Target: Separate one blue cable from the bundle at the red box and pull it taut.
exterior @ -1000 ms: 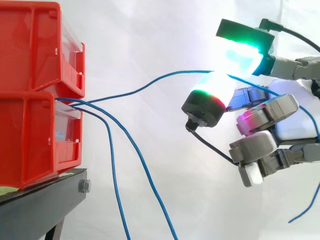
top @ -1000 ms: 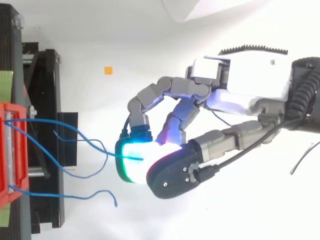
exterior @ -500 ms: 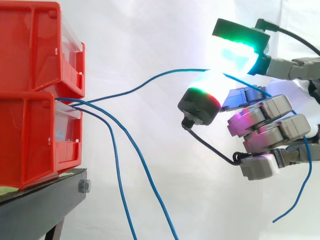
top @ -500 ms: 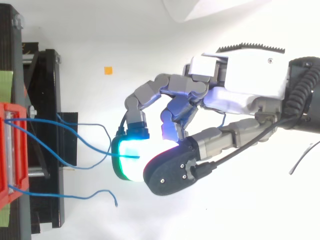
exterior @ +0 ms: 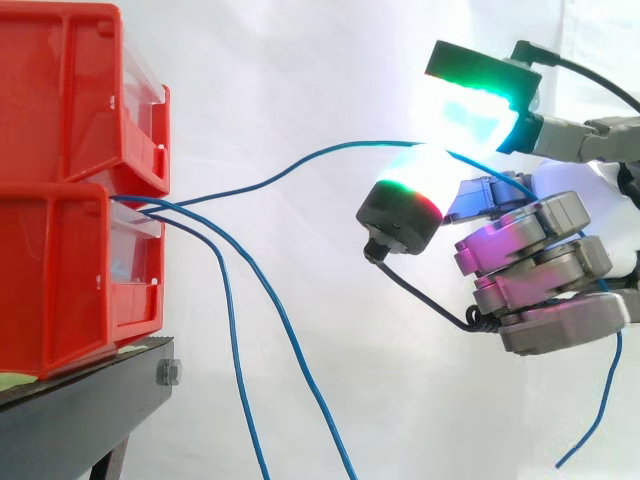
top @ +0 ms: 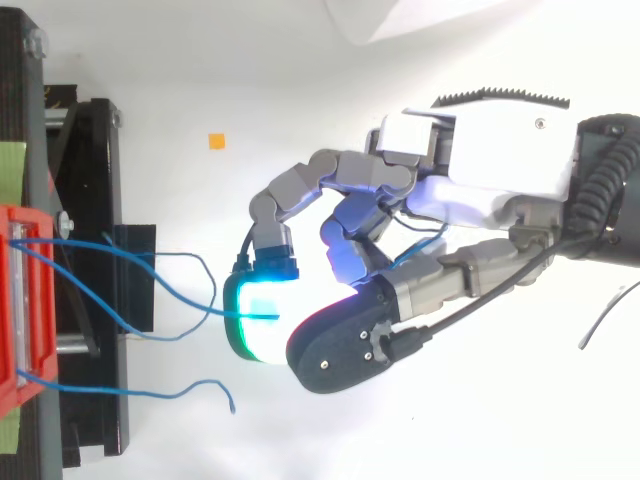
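Three blue cables come out of the lower red bin (exterior: 60, 270) at the left. One blue cable (exterior: 300, 165) arcs up and to the right, still curved, into my hand (exterior: 560, 260). It is pinched between a green-glowing pad above (exterior: 480, 105) and a white-green pad below (exterior: 410, 195). Its free tail (exterior: 600, 420) hangs down behind the hand, and the remaining fingers are curled in under the pinch. From above, the hand (top: 500, 170) reaches left toward the bin (top: 12, 300). Two other blue cables (exterior: 228, 330) (exterior: 290, 350) droop from the bin.
A second red bin (exterior: 60, 90) is stacked on the lower one, both on a black stand (exterior: 90, 400). A small orange marker (top: 215, 141) lies on the white surface. A loose blue cable end (top: 232, 408) hangs between stand and hand.
The lower fingers have curled in tighter under the pinch. The hand shifted slightly left, toward the bins, and the cable's hanging tail swung. The pinch on the cable held.
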